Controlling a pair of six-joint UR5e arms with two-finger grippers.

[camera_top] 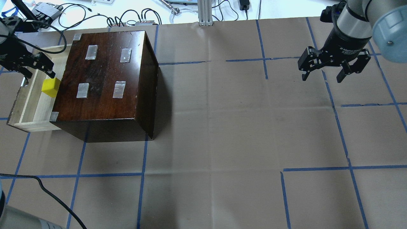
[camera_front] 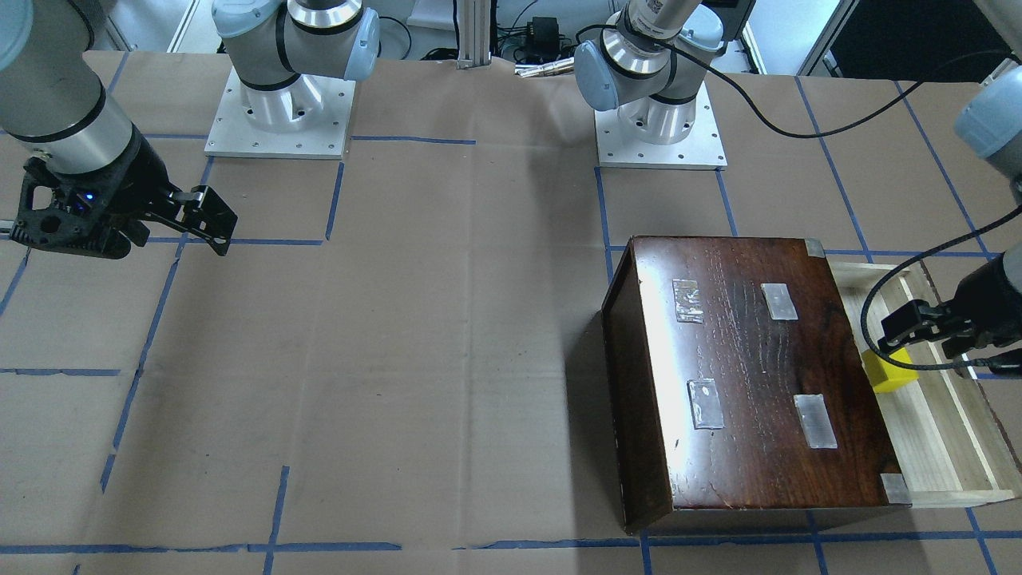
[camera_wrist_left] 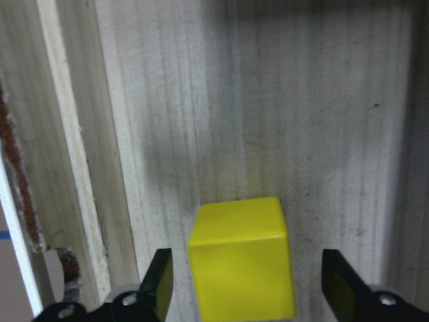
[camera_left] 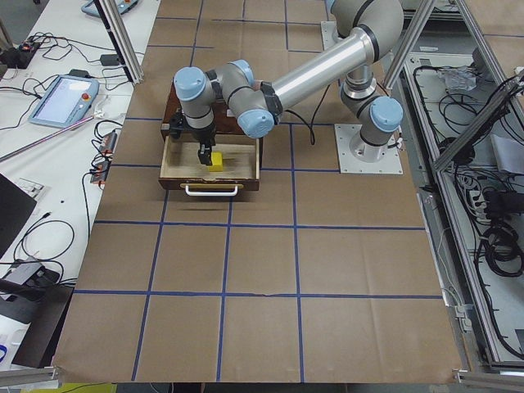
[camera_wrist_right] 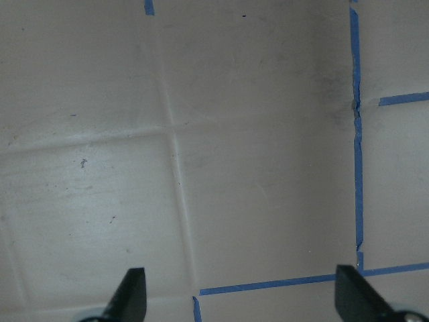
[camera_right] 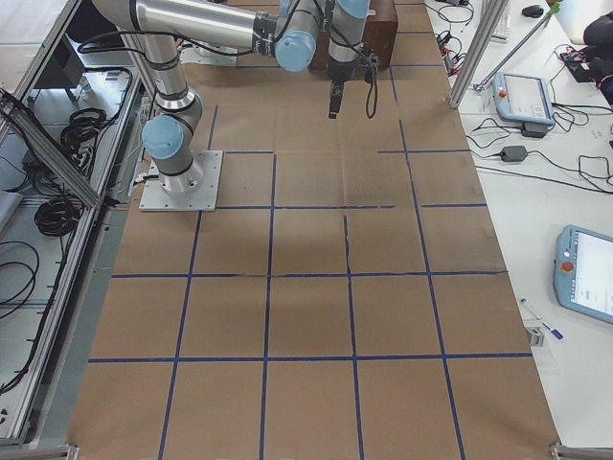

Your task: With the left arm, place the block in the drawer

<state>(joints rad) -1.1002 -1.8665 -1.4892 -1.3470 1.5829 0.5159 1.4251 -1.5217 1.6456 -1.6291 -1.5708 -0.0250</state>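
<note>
The yellow block [camera_wrist_left: 241, 258] rests on the pale floor of the open drawer [camera_wrist_left: 268, 100], close to the dark box's edge [camera_top: 51, 87]. My left gripper [camera_top: 38, 72] hangs over the drawer [camera_top: 30, 108] just above the block. It is open, and in the left wrist view its fingers [camera_wrist_left: 159, 282] stand on both sides of the block with a gap on each side. The block also shows in the front-facing view [camera_front: 890, 375], below the left gripper [camera_front: 918, 327]. My right gripper [camera_top: 321, 78] is open and empty, far from the box.
The dark glossy box [camera_top: 101, 73] with taped patches on top stands at the table's left in the overhead view. A loose black cable [camera_front: 870, 311] loops over the drawer [camera_front: 942, 431]. Brown paper with blue tape lines [camera_top: 222, 127] covers the table.
</note>
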